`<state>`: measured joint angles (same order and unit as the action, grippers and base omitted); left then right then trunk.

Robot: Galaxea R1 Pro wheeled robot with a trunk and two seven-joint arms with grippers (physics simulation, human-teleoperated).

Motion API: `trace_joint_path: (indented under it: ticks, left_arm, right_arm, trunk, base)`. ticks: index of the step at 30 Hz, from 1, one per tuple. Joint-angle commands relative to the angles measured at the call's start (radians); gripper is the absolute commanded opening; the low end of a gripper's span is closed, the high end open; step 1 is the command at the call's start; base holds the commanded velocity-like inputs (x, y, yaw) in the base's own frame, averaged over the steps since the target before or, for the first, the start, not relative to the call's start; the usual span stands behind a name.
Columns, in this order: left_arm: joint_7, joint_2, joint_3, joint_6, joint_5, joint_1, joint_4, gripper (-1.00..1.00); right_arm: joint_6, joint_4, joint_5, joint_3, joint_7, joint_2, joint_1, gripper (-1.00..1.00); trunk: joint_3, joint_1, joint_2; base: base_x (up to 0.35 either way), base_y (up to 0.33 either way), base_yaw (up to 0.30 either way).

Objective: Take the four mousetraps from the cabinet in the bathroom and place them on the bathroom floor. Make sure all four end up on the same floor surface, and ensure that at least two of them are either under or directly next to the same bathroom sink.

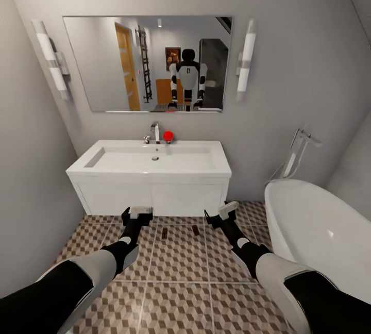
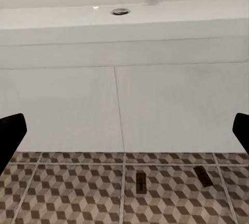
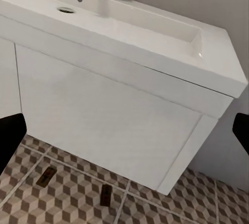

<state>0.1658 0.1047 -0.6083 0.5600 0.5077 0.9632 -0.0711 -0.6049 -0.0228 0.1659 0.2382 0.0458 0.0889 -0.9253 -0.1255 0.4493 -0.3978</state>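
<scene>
Two mousetraps (image 1: 180, 231) between both hands

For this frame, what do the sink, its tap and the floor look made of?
The sink: glossy white ceramic or acrylic, judging by soft highlights and its one-piece moulded basin. The tap: polished chrome-like metal, silvery and reflective. The bathroom floor: matte tile, shown by pale grout lines between squares printed with a brown-beige cube pattern. All rendered, so tentative.

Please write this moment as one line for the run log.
place: bathroom, facing sink | mousetraps: two on bathroom floor before vanity | left pincer: open, empty | right pincer: open, empty
</scene>
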Motion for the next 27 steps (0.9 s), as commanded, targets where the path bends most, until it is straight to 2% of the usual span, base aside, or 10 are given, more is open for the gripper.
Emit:
trace_joint_path:
  ticks: [1,27]
  left_arm:
    - [0.004,0.001,-0.008,0.005,0.002,0.002,-0.004,1.00]
    - [0.004,0.003,-0.008,0.004,0.002,0.001,-0.004,1.00]
  right_arm:
    - [-0.003,0.001,0.009,-0.002,0.005,0.000,-0.001,1.00]
    - [-0.003,0.001,0.009,-0.002,0.005,0.001,-0.001,1.00]
  trunk:
    - [-0.001,0.001,-0.002]
    - [0.035,0.001,-0.002]
  base:
    - [0.000,0.000,0.000]
    - [0.000,0.000,0.000]
